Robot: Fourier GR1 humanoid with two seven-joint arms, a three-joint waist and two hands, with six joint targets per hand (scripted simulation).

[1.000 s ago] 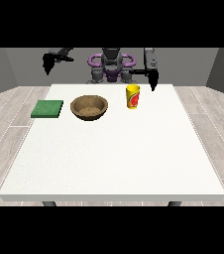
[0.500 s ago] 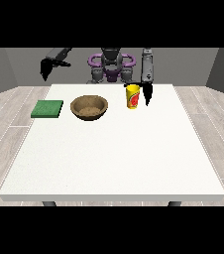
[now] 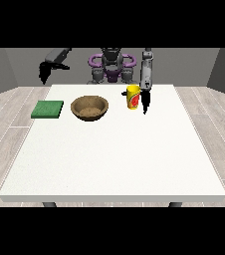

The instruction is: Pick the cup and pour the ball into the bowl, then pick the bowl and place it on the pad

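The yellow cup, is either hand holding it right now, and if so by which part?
No. The yellow cup stands alone on the table; the hand at the view's right hangs beside it, the other hand is raised.

A large white bench (image 3: 114,154) fills the middle of the frame, its dark legs (image 3: 49,204) showing at the lower edge. Pale wood-plank floor (image 3: 7,124) spreads on both sides. Plain grey walls (image 3: 15,64) close the upper frame, evenly lit.

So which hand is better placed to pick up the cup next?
Left: the hand at the view's right hangs just beside the yellow cup; the hand at the view's left is raised beyond the green pad.
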